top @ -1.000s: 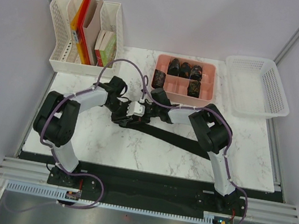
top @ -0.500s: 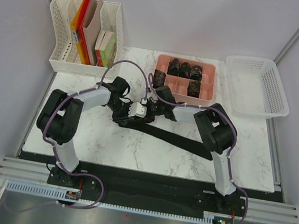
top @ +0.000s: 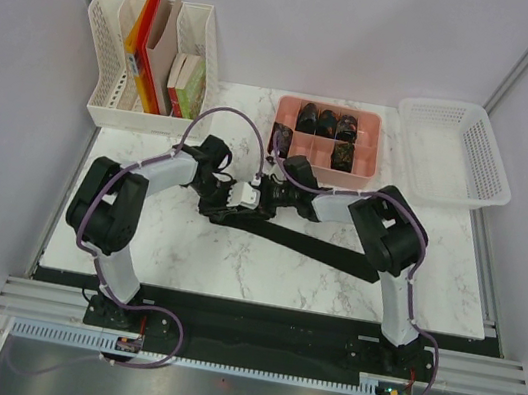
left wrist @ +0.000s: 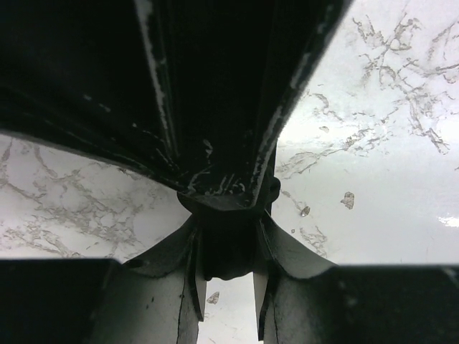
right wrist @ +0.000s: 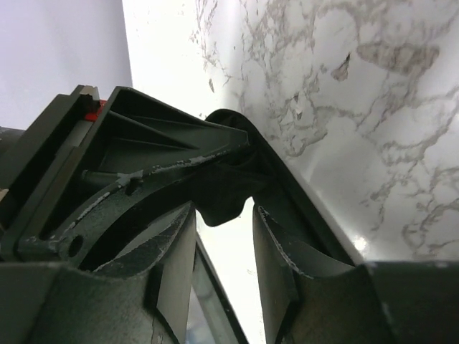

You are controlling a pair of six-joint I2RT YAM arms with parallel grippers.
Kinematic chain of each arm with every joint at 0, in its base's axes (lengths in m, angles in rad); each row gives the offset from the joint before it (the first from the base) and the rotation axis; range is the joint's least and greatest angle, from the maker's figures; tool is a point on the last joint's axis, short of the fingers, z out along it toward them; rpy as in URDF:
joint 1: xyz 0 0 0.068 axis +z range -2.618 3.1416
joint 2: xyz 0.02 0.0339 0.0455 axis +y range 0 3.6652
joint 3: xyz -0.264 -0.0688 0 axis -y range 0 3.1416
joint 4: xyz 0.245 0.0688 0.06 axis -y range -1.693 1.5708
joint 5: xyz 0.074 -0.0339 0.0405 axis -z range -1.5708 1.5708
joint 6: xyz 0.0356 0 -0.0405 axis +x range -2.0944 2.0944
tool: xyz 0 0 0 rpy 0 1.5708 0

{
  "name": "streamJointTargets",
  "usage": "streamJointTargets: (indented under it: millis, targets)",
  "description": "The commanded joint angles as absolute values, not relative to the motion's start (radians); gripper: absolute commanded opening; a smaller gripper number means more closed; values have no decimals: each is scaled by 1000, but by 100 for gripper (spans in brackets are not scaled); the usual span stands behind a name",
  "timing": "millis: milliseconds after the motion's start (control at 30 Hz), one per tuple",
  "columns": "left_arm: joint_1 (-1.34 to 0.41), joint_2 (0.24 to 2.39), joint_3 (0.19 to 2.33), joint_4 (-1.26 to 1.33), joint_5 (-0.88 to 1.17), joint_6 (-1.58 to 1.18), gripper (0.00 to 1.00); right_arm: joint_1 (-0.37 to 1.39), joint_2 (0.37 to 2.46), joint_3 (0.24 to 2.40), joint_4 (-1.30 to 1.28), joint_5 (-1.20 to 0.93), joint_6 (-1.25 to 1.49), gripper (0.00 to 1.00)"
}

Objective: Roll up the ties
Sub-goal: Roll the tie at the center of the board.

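Between the fingers (left wrist: 176, 304) of the left gripper (top: 231, 198) sits a dark bunch of the tie (left wrist: 228, 251). The fabric fills the gap from one finger to the other, so these fingers are clenched on it. Straight ahead of their tips, very near, is the right gripper (top: 260, 199), nose to nose with the left one; its dark body fills the upper part of the left wrist view. The right fingers (right wrist: 287, 276) stand apart, released. The white marble of the table (top: 183, 255) shows through the gap between them, and the bunched end of the tie lies just beyond their tips, not pinched by them. From the place where the fingertips meet, the rest of the tie runs flat on the table, passing under the right arm. Behind the right fingers, near, stands a pink tray (top: 378, 151) with rolled ties (top: 325, 122) in its compartments. A white basket (top: 454, 153) is further on that side, well apart. A white file rack (top: 103, 39) stands well behind the left fingers.
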State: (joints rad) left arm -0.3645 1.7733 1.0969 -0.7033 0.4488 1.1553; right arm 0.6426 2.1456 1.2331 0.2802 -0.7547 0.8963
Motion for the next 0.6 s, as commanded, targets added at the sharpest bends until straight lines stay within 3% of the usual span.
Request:
streamJointTargets:
  millis: [0, 167, 233, 367, 400, 567]
  targets:
    - [-367, 1827, 1061, -798, 359, 1198, 27, 672, 2111, 1175, 480, -750, 1049, 43]
    - [-368, 1824, 1066, -808, 362, 1193, 28, 689, 2141, 1163, 535, -716, 1080, 40]
    - [-371, 1818, 1063, -813, 361, 1192, 29, 692, 2152, 1157, 555, -715, 1088, 32]
    - [-371, 1787, 1048, -819, 368, 1190, 35, 689, 2164, 1129, 543, -724, 1078, 3]
    - [-371, 1781, 1045, -821, 371, 1183, 36, 687, 2164, 1117, 520, -724, 1059, 0]
    - [-373, 1737, 1040, -838, 422, 1178, 44, 686, 2154, 1085, 468, -715, 1016, 0]
